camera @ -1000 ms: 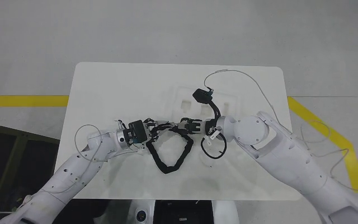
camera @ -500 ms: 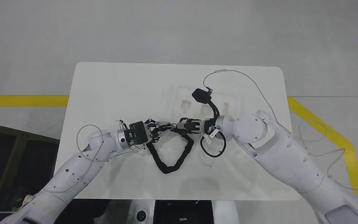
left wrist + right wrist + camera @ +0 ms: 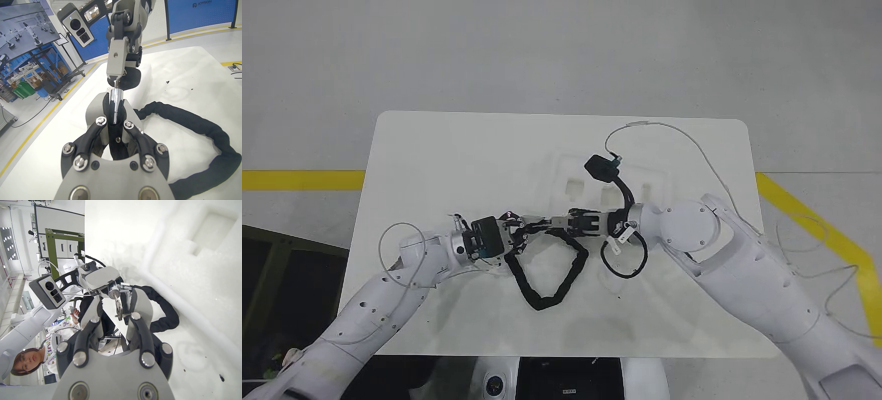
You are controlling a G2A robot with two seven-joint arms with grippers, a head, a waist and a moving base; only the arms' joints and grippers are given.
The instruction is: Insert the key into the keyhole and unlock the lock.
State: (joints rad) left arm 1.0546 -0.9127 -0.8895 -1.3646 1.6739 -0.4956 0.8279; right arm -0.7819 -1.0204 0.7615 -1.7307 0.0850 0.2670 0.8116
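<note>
My left gripper (image 3: 115, 103) is shut on the chrome lock cylinder (image 3: 116, 106) at one end of the black fabric-covered chain (image 3: 208, 136). The chain lies in a loop (image 3: 542, 290) on the white table (image 3: 422, 160). My right gripper (image 3: 116, 308) faces the left one and is opening around the key (image 3: 118, 308). The key tip meets the keyhole (image 3: 114, 293) in the cylinder's end face. In the left wrist view the key shaft (image 3: 116, 84) runs from the right gripper's fingertip (image 3: 113, 75) into the cylinder. In the top view the two grippers meet near the table's middle, the cylinder (image 3: 540, 226) between them.
A white foam tray (image 3: 562, 170) with recesses lies just behind the grippers. A thin grey cable (image 3: 682, 135) curves over the table's back right. The chain loop lies in front of the grippers, toward the near edge.
My right gripper has moved slightly left, closer to the lock cylinder, and has opened around the key. The left arm has hardly moved.
</note>
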